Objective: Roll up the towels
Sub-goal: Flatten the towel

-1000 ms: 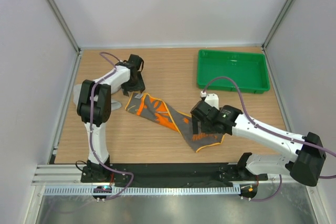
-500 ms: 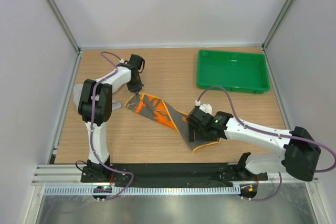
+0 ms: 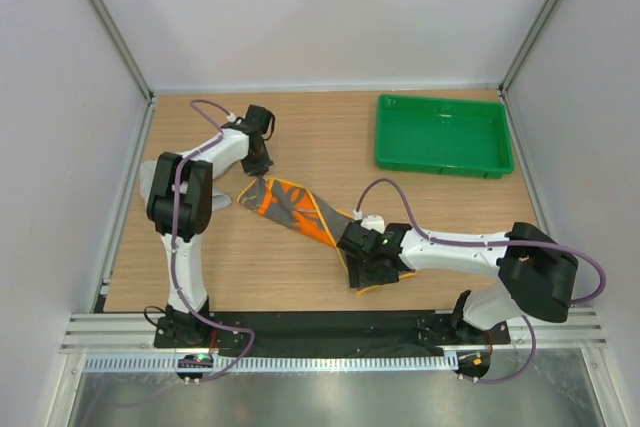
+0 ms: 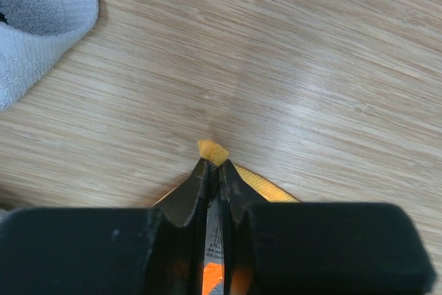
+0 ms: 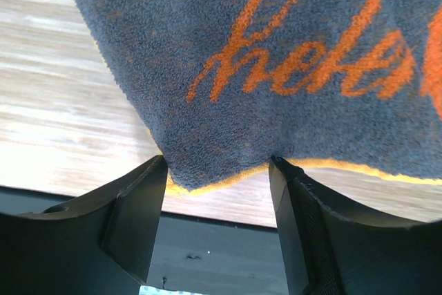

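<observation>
The orange towel with yellow edging [image 3: 295,207] lies stretched out diagonally on the wooden table. My left gripper [image 3: 257,169] is shut on its far left corner, and a yellow tip [image 4: 213,152] pokes out past the pinched fingertips of this gripper [image 4: 215,169]. My right gripper [image 3: 365,272] is at the towel's near right corner. Its jaws are open, and the towel's grey, orange-lettered side [image 5: 276,53] hangs between the two fingers [image 5: 141,198]. The light grey towel [image 3: 148,179] lies at the far left, mostly hidden behind the left arm; its edge [image 4: 41,18] also shows in the left wrist view.
A green plastic tray [image 3: 440,169] stands at the back right. A black strip [image 3: 330,325] runs along the table's near edge, just beyond the right gripper. White walls close in the table on three sides.
The left gripper has closed on the orange towel's corner. The right arm slid left and nearer along the towel to its near corner, its jaws narrowing, and that end bunched up a little.
</observation>
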`<control>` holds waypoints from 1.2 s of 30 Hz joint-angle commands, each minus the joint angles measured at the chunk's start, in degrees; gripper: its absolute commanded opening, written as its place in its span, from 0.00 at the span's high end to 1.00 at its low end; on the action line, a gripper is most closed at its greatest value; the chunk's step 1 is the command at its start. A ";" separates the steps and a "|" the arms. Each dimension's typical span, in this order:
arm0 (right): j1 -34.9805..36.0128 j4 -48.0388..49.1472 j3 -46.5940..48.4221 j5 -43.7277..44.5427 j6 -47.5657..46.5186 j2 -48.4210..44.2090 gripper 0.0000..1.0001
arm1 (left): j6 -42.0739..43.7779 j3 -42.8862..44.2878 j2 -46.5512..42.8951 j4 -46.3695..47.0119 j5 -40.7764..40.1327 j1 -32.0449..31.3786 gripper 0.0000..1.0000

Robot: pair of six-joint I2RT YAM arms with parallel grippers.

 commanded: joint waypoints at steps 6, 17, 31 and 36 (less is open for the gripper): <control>0.95 3.89 1.82 -0.29 1.19 4.90 0.55 | 0.33 -2.48 -4.59 -0.61 -0.45 0.16 0.98; 1.21 -4.18 8.32 5.33 -3.03 1.57 0.99 | -0.02 -4.50 -14.15 -3.86 -2.30 0.08 1.00; 1.83 -14.20 13.86 3.40 -4.44 -27.51 0.99 | 2.17 -11.71 -47.72 -19.05 -10.91 -7.20 1.00; 1.83 -20.27 13.95 7.52 1.95 -37.36 0.99 | -0.63 -12.41 -57.84 -27.75 -11.27 -11.43 0.98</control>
